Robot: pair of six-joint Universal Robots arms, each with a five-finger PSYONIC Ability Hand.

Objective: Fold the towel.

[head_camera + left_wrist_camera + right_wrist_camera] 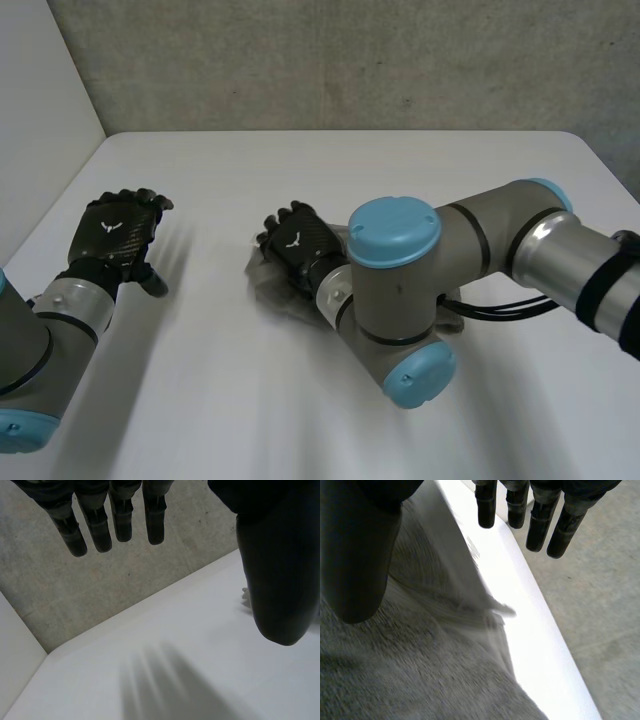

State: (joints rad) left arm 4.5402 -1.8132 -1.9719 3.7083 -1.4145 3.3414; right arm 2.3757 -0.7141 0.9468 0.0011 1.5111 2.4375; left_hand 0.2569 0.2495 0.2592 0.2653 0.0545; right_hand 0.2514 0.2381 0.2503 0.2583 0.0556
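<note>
A grey towel (pixel 262 278) lies bunched in the middle of the white table (pixel 330 165), mostly hidden by my right arm. My right hand (pixel 300 243) hovers just above the towel's left part, with its fingers straight and nothing in them. In the right wrist view the towel (pixel 445 670) spreads under the palm, the fingers (pixel 535 525) are extended and the thumb (pixel 357 565) stands apart. My left hand (pixel 115 232) is open over bare table near the left edge, well away from the towel. Its fingers (pixel 100 525) are straight and its thumb (pixel 277 580) is spread.
My right arm's big elbow joints (pixel 400 300) lean across the table's centre and cover most of the towel. A concrete wall (pixel 350 60) stands behind the table's far edge, and a white wall (pixel 40 100) runs along its left side.
</note>
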